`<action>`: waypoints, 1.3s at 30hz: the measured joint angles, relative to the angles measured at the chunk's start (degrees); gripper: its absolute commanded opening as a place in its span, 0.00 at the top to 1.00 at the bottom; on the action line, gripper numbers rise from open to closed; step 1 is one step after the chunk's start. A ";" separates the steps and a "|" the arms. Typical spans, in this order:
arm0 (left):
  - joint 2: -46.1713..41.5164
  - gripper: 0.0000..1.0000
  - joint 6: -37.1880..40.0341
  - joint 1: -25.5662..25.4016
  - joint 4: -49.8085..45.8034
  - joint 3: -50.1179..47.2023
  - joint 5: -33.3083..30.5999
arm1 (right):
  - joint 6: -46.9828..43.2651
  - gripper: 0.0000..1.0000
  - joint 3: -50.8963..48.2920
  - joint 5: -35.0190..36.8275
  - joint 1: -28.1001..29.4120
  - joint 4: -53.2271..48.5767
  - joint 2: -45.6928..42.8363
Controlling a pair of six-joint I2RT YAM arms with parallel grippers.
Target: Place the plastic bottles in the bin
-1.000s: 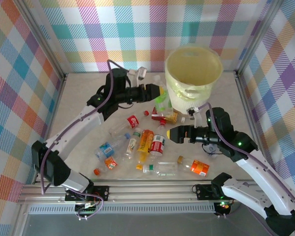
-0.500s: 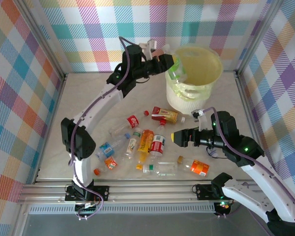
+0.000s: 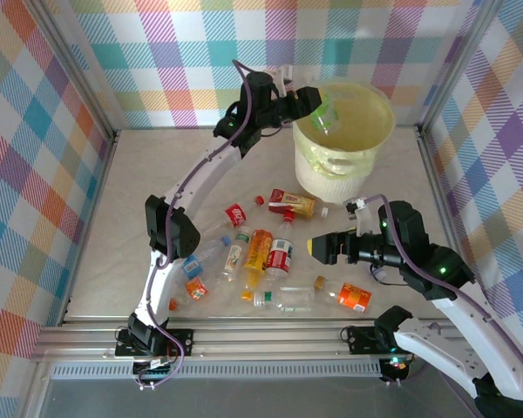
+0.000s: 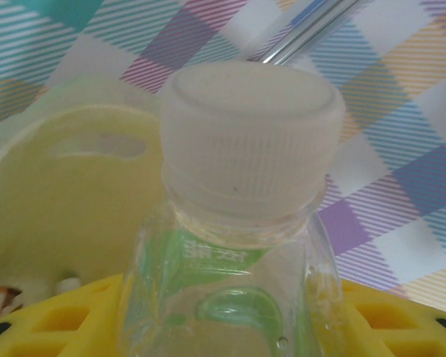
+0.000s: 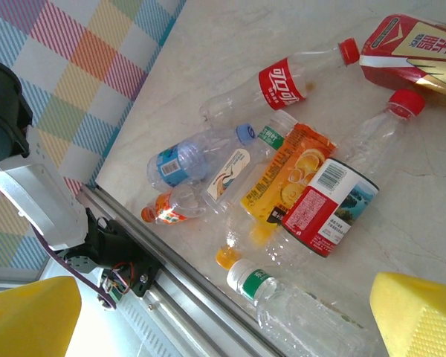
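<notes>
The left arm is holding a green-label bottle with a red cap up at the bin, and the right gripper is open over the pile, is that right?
Not quite: the left wrist view shows a whitish cap, not red. Otherwise yes: the left gripper holds the green-label bottle at the bin, and the right gripper is open over the pile.

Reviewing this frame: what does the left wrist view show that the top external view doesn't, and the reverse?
Left wrist view: the held bottle close up, with its ribbed white cap and green label, plus a handle cut-out in the bin behind it. Top external view: the loose plastic bottles lying on the table, with the right gripper beside them. Both: the left gripper shut on that clear bottle at the bin's rim.
</notes>
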 measured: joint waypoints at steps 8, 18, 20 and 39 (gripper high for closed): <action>0.26 0.32 4.85 -0.55 -2.58 0.79 -0.42 | 0.00 0.00 0.00 0.61 0.00 -0.98 -0.09; -0.94 0.24 8.79 -0.68 -6.25 0.92 -0.39 | 0.00 0.00 0.00 1.05 0.00 -1.53 -0.11; -1.22 0.23 9.22 -0.68 -7.02 0.92 -0.39 | 0.02 0.00 0.00 1.22 0.00 -1.75 -0.11; -30.75 0.00 23.56 -0.92 -13.73 -21.09 7.32 | 1.38 0.02 -0.02 12.76 0.00 -10.93 6.03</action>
